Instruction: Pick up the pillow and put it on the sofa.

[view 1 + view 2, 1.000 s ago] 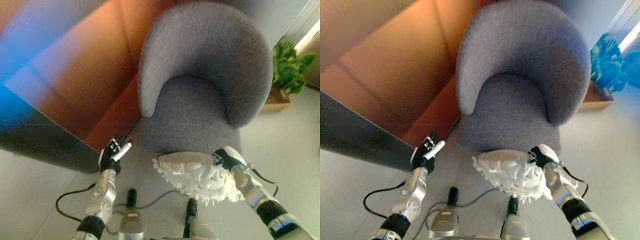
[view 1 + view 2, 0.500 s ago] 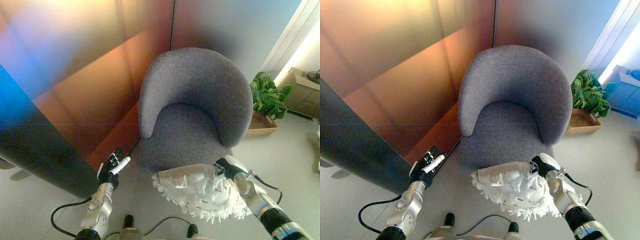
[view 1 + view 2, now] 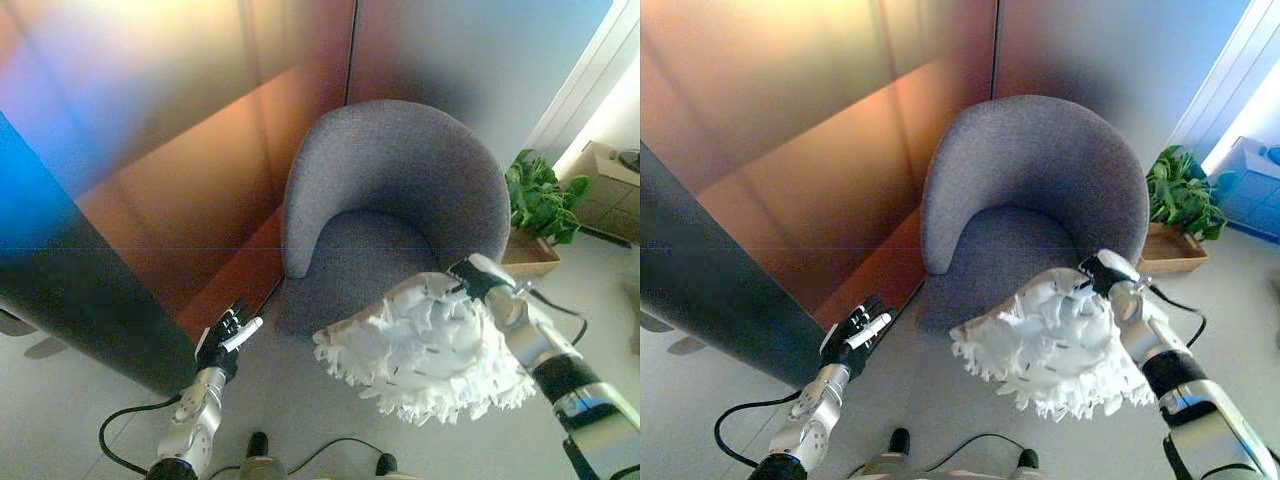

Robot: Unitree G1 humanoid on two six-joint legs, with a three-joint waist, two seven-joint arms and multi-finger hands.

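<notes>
White and shaggy, the pillow [image 3: 425, 350] hangs in the air at the near right, clear of the floor [image 3: 300, 420], its fringed lower edge drooping and its upper corner lifted to the front edge of the sofa's seat. The right hand [image 3: 478, 278] grips that upper corner, fingers curled into the fluffy cover, with the right arm reaching up and forward from the lower right. At the near left, the left hand [image 3: 226, 335] is held low over the floor, away from the pillow, its dark fingers loosely extended and holding nothing, a white-tipped finger pointing up and to the right. Just beyond both hands stands the sofa [image 3: 395, 215], a grey fabric tub seat with a rounded back that wraps round its cushion. To its right, farther off, a green plant [image 3: 540, 200] grows in a wooden box. Behind the sofa rises a wall [image 3: 200, 130] of brownish panels.
</notes>
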